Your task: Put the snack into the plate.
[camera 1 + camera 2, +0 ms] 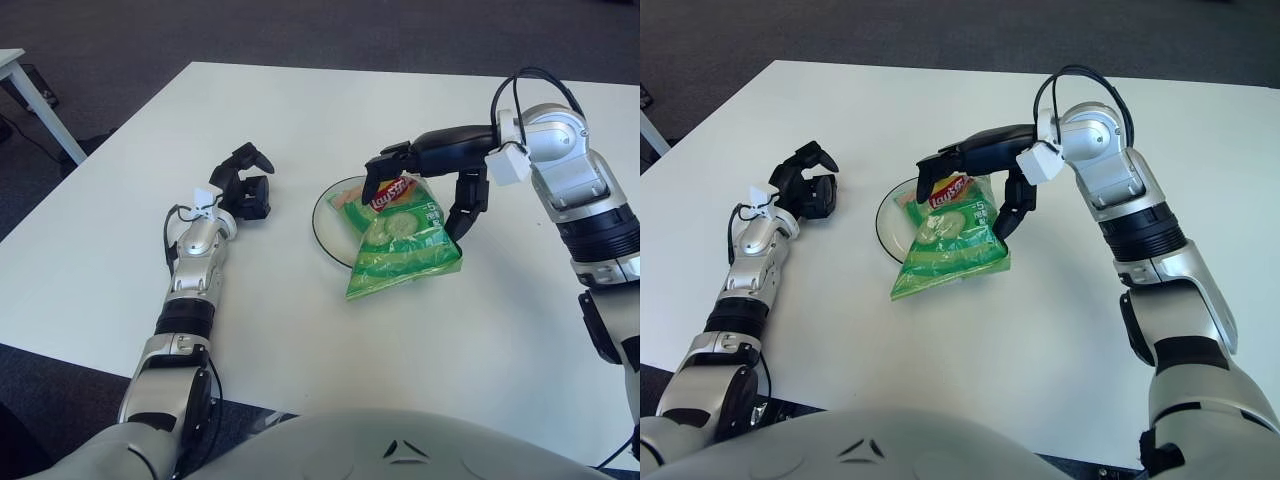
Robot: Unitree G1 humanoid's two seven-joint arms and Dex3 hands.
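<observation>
Left eye view showed the right hand (430,180) over the far edge of a green Lay's chip bag (400,235). Its dark fingers (385,165) were open at either side of the top of the bag, no longer holding it. Below the hand, the bag lay tilted, its top over the clear glass plate (325,225) and its bottom hanging past the plate's near rim onto the white table (300,330). Well to the left of the plate, the left hand (245,190) showed with fingers loosely bent, holding nothing.
</observation>
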